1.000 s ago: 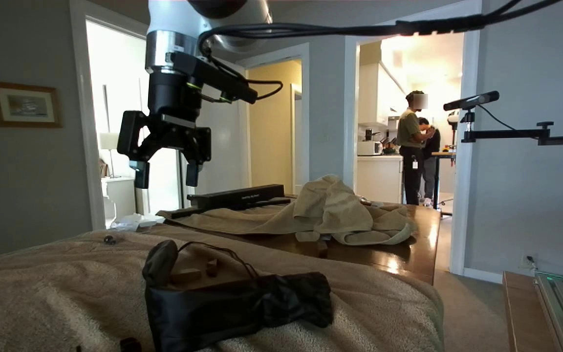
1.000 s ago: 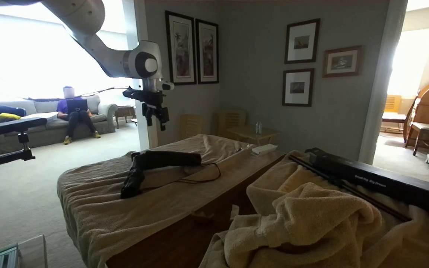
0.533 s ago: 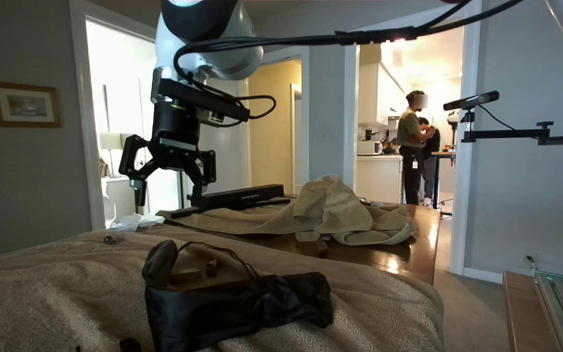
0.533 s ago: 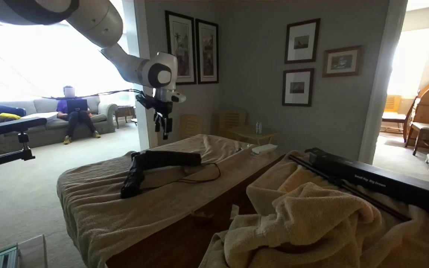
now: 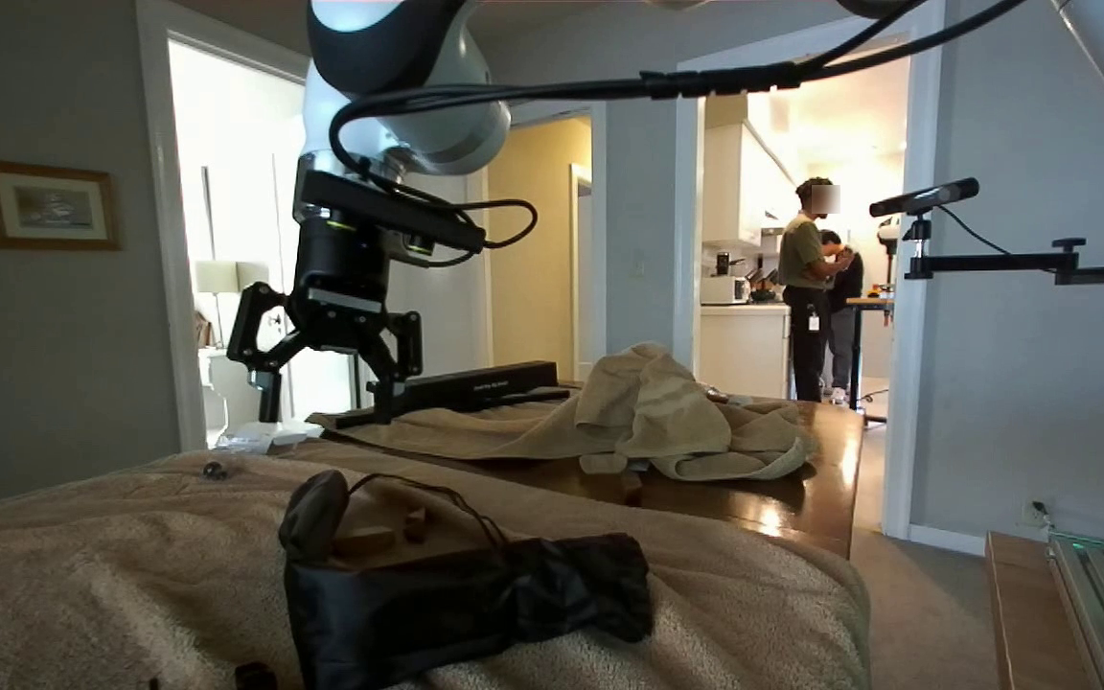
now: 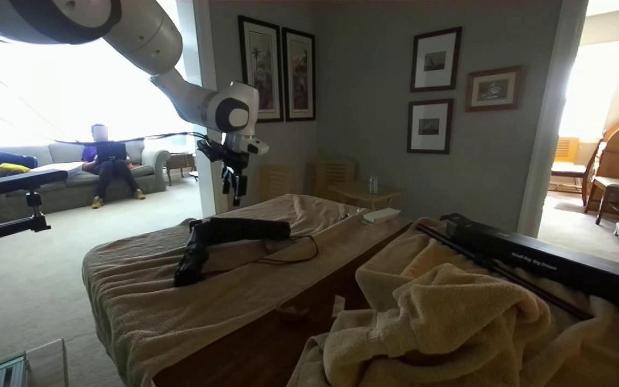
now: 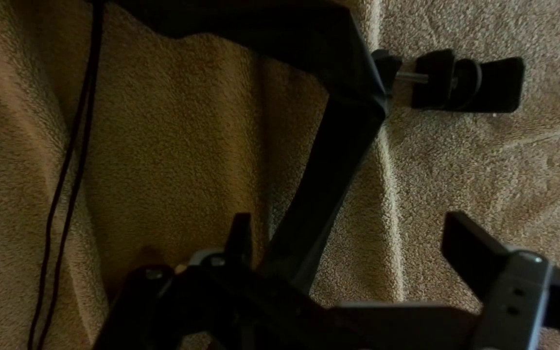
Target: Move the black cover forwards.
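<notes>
Your claw (image 7: 348,232): spread wide, gripping nothing | black cover (image 7: 329,165): below, bend towards 12 o'clock in wrist view | centre, lower straight, pinch squarely

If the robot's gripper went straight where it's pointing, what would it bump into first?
Most likely the black cover, which shows between the fingertips of the open gripper in the wrist view. Depth is unclear, though; one finger could reach the tan blanket first.

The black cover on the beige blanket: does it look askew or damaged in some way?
Somewhat askew: the black cover lies bent at a sharp corner instead of straight, and a thin cord trails loose over the beige blanket. I can see no tear.
</notes>
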Tool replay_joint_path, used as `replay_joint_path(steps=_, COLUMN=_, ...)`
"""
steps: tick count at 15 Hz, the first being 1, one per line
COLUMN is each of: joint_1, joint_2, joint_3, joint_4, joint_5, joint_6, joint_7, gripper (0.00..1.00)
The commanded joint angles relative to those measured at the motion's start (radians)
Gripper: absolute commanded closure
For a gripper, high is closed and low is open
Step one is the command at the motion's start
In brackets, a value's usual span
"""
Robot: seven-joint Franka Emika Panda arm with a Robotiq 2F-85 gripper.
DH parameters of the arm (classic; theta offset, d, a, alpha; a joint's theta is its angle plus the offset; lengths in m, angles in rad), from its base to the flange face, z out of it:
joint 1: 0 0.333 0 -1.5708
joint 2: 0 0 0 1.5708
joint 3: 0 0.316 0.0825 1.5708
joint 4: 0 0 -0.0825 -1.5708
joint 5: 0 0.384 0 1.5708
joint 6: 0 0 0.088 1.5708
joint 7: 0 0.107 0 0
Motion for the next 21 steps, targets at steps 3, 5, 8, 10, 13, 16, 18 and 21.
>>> replay_joint_path(steps=3, joint_1=-0.004, joint_2=0.046, joint_3=-0.050, joint_4=0.021, joint_5=0.044, joint_6=0.008, joint_7=0.037, gripper=0.00)
replay_joint_path(steps=5, joint_1=-0.014, joint_2=0.066, joint_3=-0.062, joint_4=0.025, joint_5=0.063, joint_6=0.033, joint_7=0.047, gripper=0.00)
replay_joint_path(steps=8, joint_1=-0.020, joint_2=0.093, joint_3=-0.071, joint_4=0.016, joint_5=0.115, joint_6=0.162, joint_7=0.080, gripper=0.00)
replay_joint_path(steps=10, joint_1=-0.011, joint_2=0.117, joint_3=-0.076, joint_4=0.018, joint_5=0.135, joint_6=0.246, joint_7=0.113, gripper=0.00)
replay_joint_path(steps=13, joint_1=0.018, joint_2=0.160, joint_3=-0.098, joint_4=0.027, joint_5=0.105, joint_6=0.343, joint_7=0.186, gripper=0.00)
replay_joint_path(steps=16, joint_1=0.041, joint_2=0.200, joint_3=-0.120, joint_4=0.035, joint_5=0.084, joint_6=0.372, joint_7=0.244, gripper=0.00)
replay_joint_path(steps=18, joint_1=0.052, joint_2=0.221, joint_3=-0.135, joint_4=0.043, joint_5=0.072, joint_6=0.365, joint_7=0.270, gripper=0.20)
replay_joint_path(steps=21, joint_1=0.071, joint_2=0.216, joint_3=-0.150, joint_4=0.035, joint_5=0.053, joint_6=0.366, joint_7=0.286, gripper=0.41)
